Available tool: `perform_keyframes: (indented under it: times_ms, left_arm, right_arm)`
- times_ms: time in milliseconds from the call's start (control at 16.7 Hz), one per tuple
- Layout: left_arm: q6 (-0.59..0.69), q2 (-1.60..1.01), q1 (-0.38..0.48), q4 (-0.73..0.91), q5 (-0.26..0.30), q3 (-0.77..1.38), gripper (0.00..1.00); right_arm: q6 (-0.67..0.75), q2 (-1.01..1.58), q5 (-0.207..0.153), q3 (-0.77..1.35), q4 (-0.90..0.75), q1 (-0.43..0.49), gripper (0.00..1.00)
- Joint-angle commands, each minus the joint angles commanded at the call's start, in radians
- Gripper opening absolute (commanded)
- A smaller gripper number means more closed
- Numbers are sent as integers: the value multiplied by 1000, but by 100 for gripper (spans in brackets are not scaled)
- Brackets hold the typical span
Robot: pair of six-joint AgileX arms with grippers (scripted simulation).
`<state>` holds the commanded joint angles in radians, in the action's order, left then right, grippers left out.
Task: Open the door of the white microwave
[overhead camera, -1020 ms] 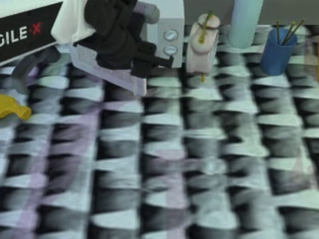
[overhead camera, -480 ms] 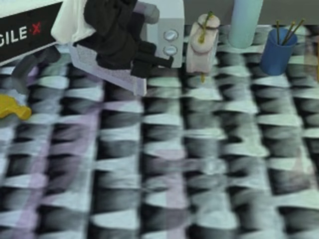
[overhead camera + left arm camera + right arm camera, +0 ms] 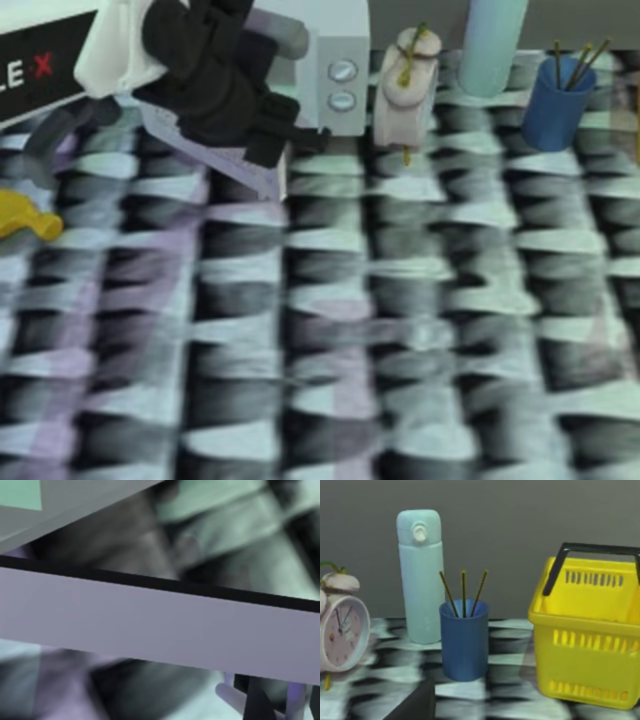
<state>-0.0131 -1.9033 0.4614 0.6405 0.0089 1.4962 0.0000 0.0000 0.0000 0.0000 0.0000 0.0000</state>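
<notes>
Left gripper (image 3: 295, 140) shifted left, swinging white-framed mesh-window door (image 3: 215, 150) wider from boxy white microwave (image 3: 335, 45) at table's far left; finger state unclear. Opening underway; next, continue pulling leftward.

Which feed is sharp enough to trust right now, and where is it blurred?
Top view: tablecloth pattern smeared, microwave knobs readable. Left wrist view: too close, the door edge fills it, background blurred. Right wrist view: sharpest, blue cup and yellow basket crisp.
</notes>
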Motion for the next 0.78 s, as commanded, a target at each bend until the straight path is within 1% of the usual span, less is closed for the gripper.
perform_keyframes:
  times_ms: [120, 780]
  left_arm:
    - [-31, 18, -11, -8, 15, -20, 0]
    - [-33, 19, -12, -9, 16, -21, 0]
  right_arm:
    - [0, 0, 0, 0, 0, 0, 100]
    - [0, 0, 0, 0, 0, 0, 100]
